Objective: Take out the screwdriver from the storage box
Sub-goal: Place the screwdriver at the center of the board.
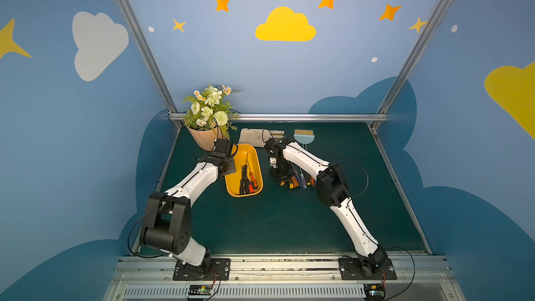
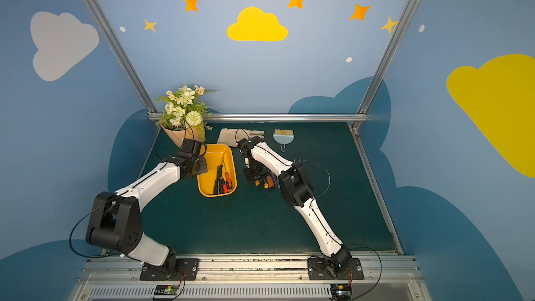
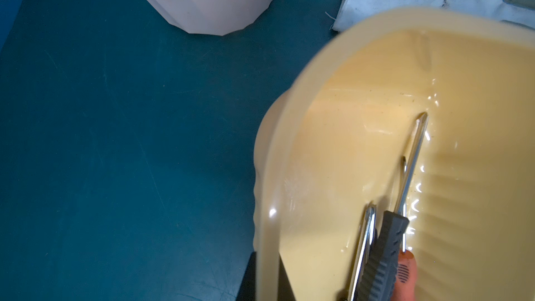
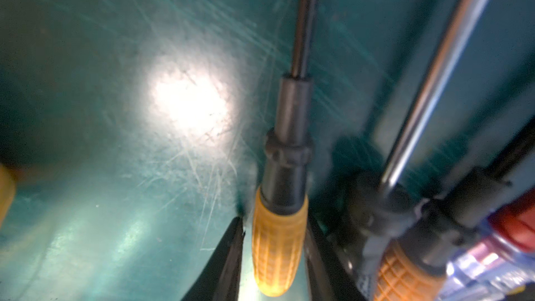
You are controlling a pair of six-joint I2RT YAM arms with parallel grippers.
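At right wrist only: claw (image 4: 274, 224) flanks yellow screwdriver (image 4: 278, 256).

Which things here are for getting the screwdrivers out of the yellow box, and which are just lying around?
For the job: storage box; screwdrivers in it; screwdrivers laid out on the mat; left gripper, clamped on the box wall; right gripper, astride a yellow-handled screwdriver.
Just lying about: flower pot; glove; brush.

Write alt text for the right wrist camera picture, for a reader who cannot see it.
A yellow-handled screwdriver lies on the green table between two open black jaws. Other screwdrivers lie close beside it, blurred.
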